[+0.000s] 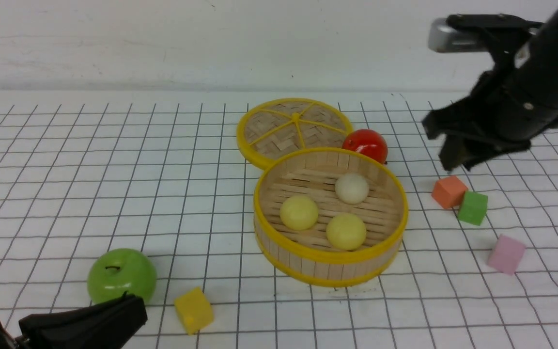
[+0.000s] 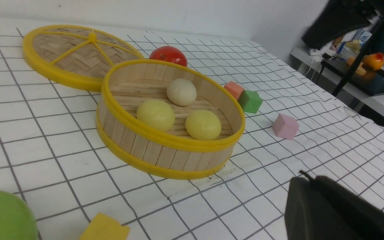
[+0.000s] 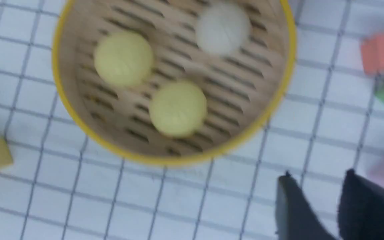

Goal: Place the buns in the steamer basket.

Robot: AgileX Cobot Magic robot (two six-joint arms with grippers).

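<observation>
The steamer basket [image 1: 308, 264] stands mid-table with all three buns on its slatted floor: two pale yellow buns [image 1: 299, 212] [image 1: 346, 231] and a cream bun [image 1: 352, 188]. The right wrist view looks down on the basket [image 3: 280, 96] and its buns [image 3: 178, 109], somewhat blurred. My right gripper [image 1: 458, 165] hangs in the air to the right of the basket, above the orange cube. Its jaws stand apart with nothing between them [image 3: 318, 175]. My left gripper [image 1: 133, 310] hangs in the air at the near left, shut and empty [image 2: 307, 176], with the basket [image 2: 165, 156] ahead of it.
The flat woven lid [image 1: 279, 131] leans behind the basket, and a red tomato [image 1: 366, 144] sits beside it. A green apple [image 1: 122, 275] and a yellow cube [image 1: 193, 309] lie by my left gripper. Orange [image 1: 449, 191], green [image 1: 472, 207] and pink [image 1: 505, 253] cubes lie to the right.
</observation>
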